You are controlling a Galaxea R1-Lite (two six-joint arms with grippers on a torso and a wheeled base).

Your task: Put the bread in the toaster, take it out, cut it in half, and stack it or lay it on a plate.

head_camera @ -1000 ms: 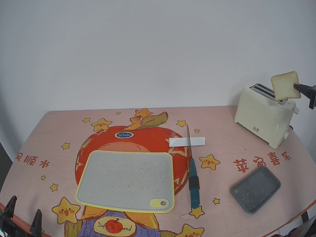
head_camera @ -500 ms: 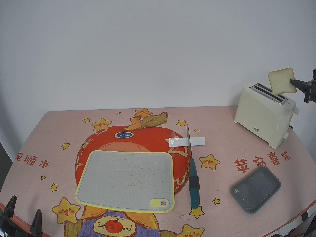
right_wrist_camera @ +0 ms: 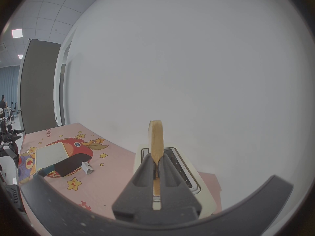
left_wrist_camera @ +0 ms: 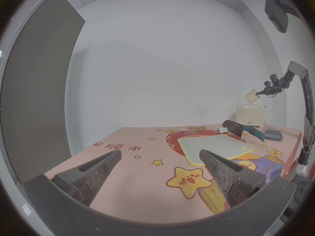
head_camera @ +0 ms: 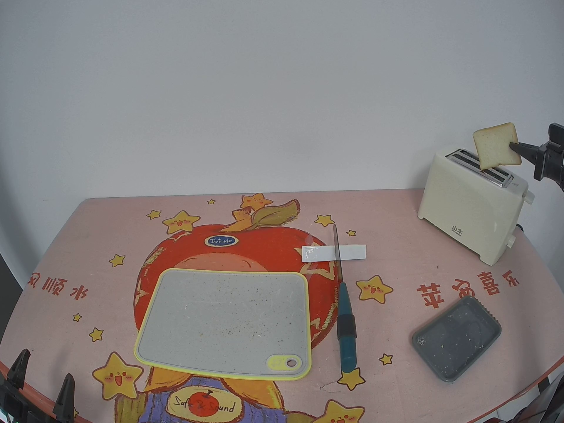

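A slice of bread (head_camera: 497, 145) hangs in the air just above the slots of the cream toaster (head_camera: 472, 205) at the table's far right. My right gripper (head_camera: 517, 146) is shut on the slice's right edge; in the right wrist view the bread (right_wrist_camera: 155, 141) stands edge-on between the fingers, over the toaster (right_wrist_camera: 183, 177). The bread (left_wrist_camera: 252, 96) is small and distant in the left wrist view. My left gripper (left_wrist_camera: 160, 161) is open and empty, low over the table's near left corner, where its fingertips (head_camera: 64, 390) poke up.
A grey cutting board with a yellow rim (head_camera: 225, 322) lies in the middle of the table. A knife with a teal handle (head_camera: 344, 312) lies to its right, its blade across a white strip (head_camera: 333, 252). A dark rectangular plate (head_camera: 456, 337) sits near the front right.
My right gripper has moved the bread slightly left, above the toaster's top. The left arm has stayed still.
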